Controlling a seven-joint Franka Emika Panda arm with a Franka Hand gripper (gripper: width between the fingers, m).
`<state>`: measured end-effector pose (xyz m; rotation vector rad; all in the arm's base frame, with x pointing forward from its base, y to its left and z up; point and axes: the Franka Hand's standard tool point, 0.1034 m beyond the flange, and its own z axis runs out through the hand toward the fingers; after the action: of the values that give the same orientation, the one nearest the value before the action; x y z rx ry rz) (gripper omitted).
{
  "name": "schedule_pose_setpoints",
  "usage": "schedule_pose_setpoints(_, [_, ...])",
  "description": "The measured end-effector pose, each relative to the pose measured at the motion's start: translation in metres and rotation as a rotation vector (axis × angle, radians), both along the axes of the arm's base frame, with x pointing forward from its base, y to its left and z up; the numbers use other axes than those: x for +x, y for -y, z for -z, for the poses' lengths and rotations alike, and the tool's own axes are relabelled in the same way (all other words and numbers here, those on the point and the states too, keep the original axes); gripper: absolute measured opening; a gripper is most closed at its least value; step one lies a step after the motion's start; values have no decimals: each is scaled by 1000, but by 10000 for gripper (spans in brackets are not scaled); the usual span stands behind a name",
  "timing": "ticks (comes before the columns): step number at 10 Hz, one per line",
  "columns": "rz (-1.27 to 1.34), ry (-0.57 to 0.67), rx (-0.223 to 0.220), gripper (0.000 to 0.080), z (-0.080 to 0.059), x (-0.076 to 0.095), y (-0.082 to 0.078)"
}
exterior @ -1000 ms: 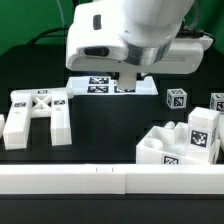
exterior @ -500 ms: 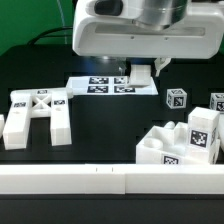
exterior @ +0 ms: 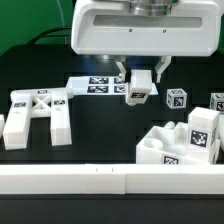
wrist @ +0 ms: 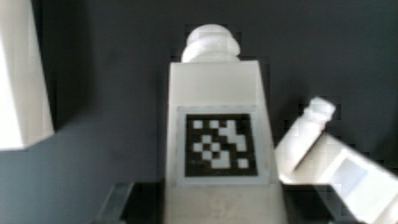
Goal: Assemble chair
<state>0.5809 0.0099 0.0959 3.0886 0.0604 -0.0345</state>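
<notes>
Claw point(exterior: 139, 80) partly closed, clamped on one tagged white chair leg point(exterior: 137, 93) that I see hanging just in front of the marker board point(exterior: 92, 86), with H-shaped piece point(exterior: 35, 115) and seat block point(exterior: 180, 142) on the tabletop point(exterior: 105, 125), well apart either side.

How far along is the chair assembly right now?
One leg already stands joined in the seat block's corner. In hand: the gripper holds one tagged leg. Remaining: the H-shaped piece, the seat block and a small tagged cube lie apart, all to be joined.
</notes>
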Motion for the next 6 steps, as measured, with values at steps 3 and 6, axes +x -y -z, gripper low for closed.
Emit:
schedule_pose_setpoints(3, [-3,164,8,291,-10,22,-5])
schedule_pose_setpoints(6, [-18,327,4,291,-9,26,-4])
